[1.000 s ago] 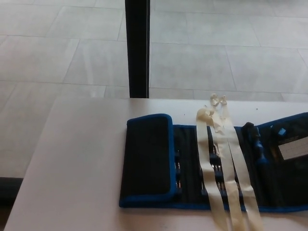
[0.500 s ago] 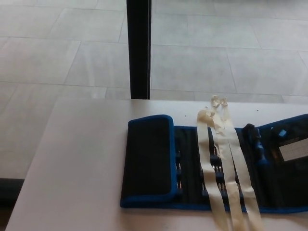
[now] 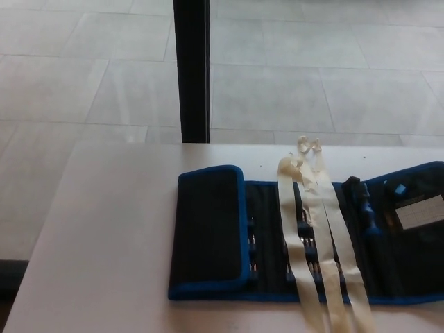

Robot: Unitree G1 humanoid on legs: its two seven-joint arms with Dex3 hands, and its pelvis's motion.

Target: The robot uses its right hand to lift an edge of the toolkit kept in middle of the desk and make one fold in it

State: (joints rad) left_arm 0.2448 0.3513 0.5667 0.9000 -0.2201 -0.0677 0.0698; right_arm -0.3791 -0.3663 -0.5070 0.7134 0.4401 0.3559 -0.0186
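A black toolkit roll with blue trim (image 3: 305,236) lies across the pale desk (image 3: 104,236) and runs out of the picture on the right. Its left end flap (image 3: 208,229) is folded over onto the body. Tools sit in the pockets of the open middle part (image 3: 267,239). Three cream tie straps (image 3: 316,236) lie lengthwise over the toolkit toward the desk's near edge. A white label (image 3: 422,211) shows at the toolkit's right end. Neither of my hands shows in the head view.
A black vertical post (image 3: 192,69) stands behind the desk's far edge. Grey floor tiles (image 3: 312,76) lie beyond. The desk's left edge (image 3: 41,236) slants down to the near left.
The whole picture has shifted slightly left and down, so the camera has moved. The toolkit and straps lie as before.
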